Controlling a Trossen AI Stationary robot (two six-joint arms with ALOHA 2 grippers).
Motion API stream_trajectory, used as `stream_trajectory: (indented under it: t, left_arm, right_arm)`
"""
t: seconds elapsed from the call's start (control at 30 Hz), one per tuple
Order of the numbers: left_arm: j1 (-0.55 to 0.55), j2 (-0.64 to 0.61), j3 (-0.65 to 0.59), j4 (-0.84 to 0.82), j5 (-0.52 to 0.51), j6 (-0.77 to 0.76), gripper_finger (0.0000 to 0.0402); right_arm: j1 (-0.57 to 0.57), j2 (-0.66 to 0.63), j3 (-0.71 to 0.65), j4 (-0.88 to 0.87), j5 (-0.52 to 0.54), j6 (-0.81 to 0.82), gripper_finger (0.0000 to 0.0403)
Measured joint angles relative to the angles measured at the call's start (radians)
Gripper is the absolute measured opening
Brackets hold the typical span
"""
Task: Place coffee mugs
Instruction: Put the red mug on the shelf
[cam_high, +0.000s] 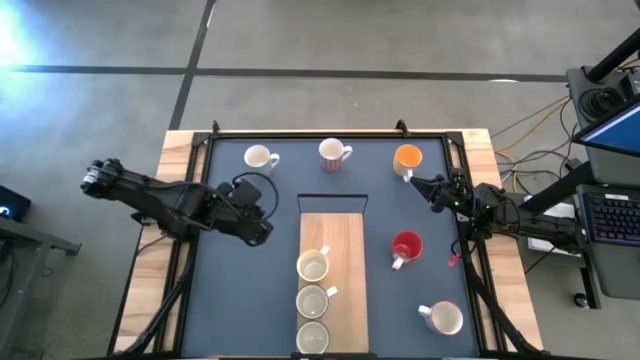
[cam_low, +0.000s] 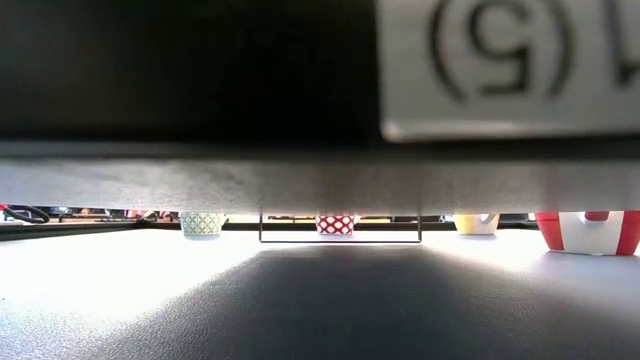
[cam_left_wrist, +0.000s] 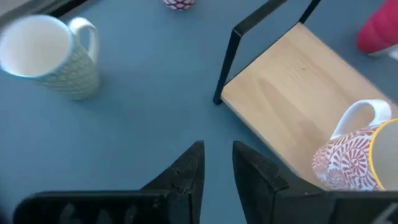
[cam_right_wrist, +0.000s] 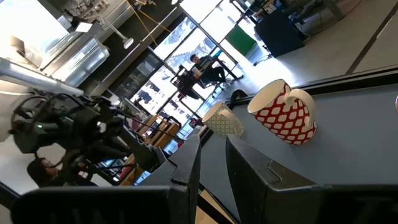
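Your dark blue worktop (cam_high: 230, 300) carries a pale wooden board (cam_high: 335, 245) at its near-middle, three mugs on it. Nearest your left end effector (cam_left_wrist: 216, 163), empty with fingers slightly parted, the white patterned ceramic mug (cam_left_wrist: 53, 56) stands upright toward the far-left corner. Your right end effector (cam_right_wrist: 211, 155) waits, likewise empty, by the orange mug (cam_high: 407, 158).

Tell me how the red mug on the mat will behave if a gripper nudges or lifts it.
The red mug stands upright on its flat base, so a low push would probably slide it rather than tip it. It looks like glazed ceramic: likely rigid, somewhat slippery, and prone to chipping if dropped. Its handle sticks out sideways, so a nudge there may spin it.
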Motion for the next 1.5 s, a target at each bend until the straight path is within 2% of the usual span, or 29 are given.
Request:
stream_trajectory:
  t: [0.03,0.23,0.4,0.47,0.53,0.67,0.87,1.0,1.1,1.37,1.5]
  left_arm:
    - [0.000,-0.021,-0.039,0.046,0.000,0.005,0.0065]
    - [0.003,-0.141,-0.248,0.270,0.003,0.022,0.0065]
    - [0.005,-0.244,-0.383,0.445,0.001,0.055,0.0064]
    - [0.005,-0.286,-0.431,0.524,-0.004,0.094,0.0061]
    - [0.005,-0.326,-0.477,0.624,-0.003,0.159,0.0058]
    - [0.005,-0.389,-0.554,0.829,-0.003,0.359,0.0053]
    - [0.005,-0.428,-0.623,1.085,0.031,0.589,0.0052]
    - [0.005,-0.430,-0.629,1.100,0.120,0.719,0.0052]
    - [0.004,-0.422,-0.629,1.100,0.128,0.768,0.0052]
    - [0.005,-0.367,-0.583,1.098,0.096,0.718,0.0052]
    - [0.005,-0.353,-0.555,1.096,0.095,0.722,0.0052]
  right_arm:
    - [0.000,0.000,0.000,0.000,0.001,-0.004,0.0066]
    - [0.000,0.000,0.000,0.000,0.054,-0.309,0.0066]
    - [-0.001,0.002,0.000,0.000,0.167,-0.689,0.0066]
    - [0.000,0.002,0.000,0.000,0.175,-0.756,0.0066]
    - [0.000,0.002,0.000,0.001,0.175,-0.719,0.0066]
    - [0.000,0.002,0.000,0.001,0.176,-0.544,0.0066]
    - [0.000,0.007,0.000,0.017,0.210,-0.370,0.0066]
    - [-0.001,0.006,0.000,0.042,0.211,-0.316,0.0066]
    - [-0.001,0.008,0.000,0.041,0.210,-0.313,0.0066]
    - [-0.003,0.006,0.000,0.065,0.261,-0.299,0.0066]
    - [-0.003,0.006,0.000,0.067,0.230,-0.163,0.0066]
